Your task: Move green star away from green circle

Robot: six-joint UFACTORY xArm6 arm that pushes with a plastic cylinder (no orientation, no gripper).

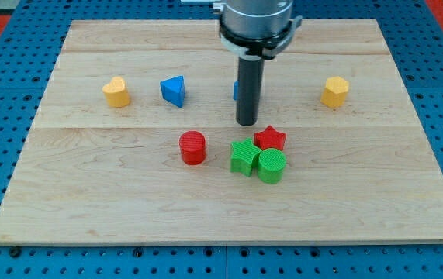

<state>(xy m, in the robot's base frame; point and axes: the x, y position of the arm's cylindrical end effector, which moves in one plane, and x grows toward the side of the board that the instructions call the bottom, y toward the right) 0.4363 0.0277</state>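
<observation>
The green star [243, 157] lies just below the board's middle, touching the green circle [271, 166] on its right. The red star [270, 139] sits just above both and touches them. My tip [246, 122] rests on the board just above the green star and left of the red star, a small gap from each.
A red cylinder [193, 147] lies left of the green star. A blue triangle [174, 91] and a yellow heart [116, 91] are at upper left. A yellow hexagon [334, 91] is at upper right. A blue block [237, 88] is mostly hidden behind the rod. The wooden board [89, 201] has blue pegboard around it.
</observation>
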